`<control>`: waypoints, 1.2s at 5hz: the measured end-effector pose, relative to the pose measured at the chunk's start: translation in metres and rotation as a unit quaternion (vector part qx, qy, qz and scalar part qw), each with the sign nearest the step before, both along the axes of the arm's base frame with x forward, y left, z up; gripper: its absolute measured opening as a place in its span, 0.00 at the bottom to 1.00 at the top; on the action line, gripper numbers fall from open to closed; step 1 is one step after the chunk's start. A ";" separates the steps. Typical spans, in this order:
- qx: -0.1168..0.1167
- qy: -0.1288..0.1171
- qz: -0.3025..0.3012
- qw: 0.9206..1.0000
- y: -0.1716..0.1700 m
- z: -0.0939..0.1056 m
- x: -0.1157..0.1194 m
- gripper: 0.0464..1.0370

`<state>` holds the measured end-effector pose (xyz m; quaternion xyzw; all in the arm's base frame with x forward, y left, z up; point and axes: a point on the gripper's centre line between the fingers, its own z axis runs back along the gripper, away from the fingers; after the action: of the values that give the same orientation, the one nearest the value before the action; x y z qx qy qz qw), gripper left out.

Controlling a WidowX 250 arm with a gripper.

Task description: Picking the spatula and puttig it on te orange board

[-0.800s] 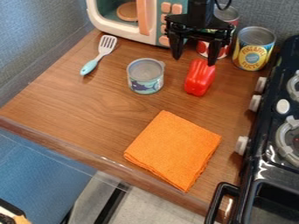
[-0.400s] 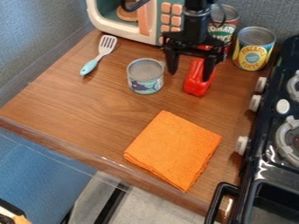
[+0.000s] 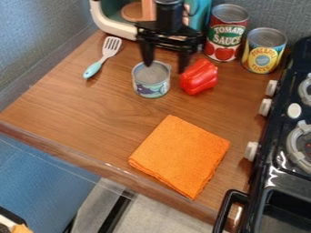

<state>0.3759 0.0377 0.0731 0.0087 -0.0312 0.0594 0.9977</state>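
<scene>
- While the task says orange board, what I see is a folded orange cloth (image 3: 180, 157) near the front edge of the bench (image 3: 72, 100), so I'd treat that as the target.
- The slotted spatula (image 3: 93, 69) lies flat on the bench, with its pale slotted head toward the toy microwave (image 3: 115, 28) and its mint handle angled toward the front left of the view.
- The gripper (image 3: 165, 68) is open and empty, hanging around the fish-print can (image 3: 151, 88) and the red bell pepper (image 3: 198, 76). Can't tell if it's touching either one.
- So the grab is still to do, and I reckon the next move is across to the spatula, high enough to clear the can.
- Handling guess: looks like a light plastic toy, fairly stiff, nothing fragile about it. The handle might be a bit slick.
- I'd take hold at the narrow neck or the upper handle, one finger on each long side, wrist turned to match the slant. Near the middle it should hang pretty level.
- Pinch the fat handle end and the head probably droops or swings. Thin flat head is a pain to get under, so skip that.
- For the drop, go low and let go gently. Cloth's soft and should stop it sliding, but a dragging tip could ruck it up.
</scene>
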 end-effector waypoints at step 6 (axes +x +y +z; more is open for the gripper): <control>0.035 -0.004 0.085 0.996 0.129 -0.021 -0.025 0.96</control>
<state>0.3506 0.1668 0.0526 0.0463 -0.0363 0.1425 0.9880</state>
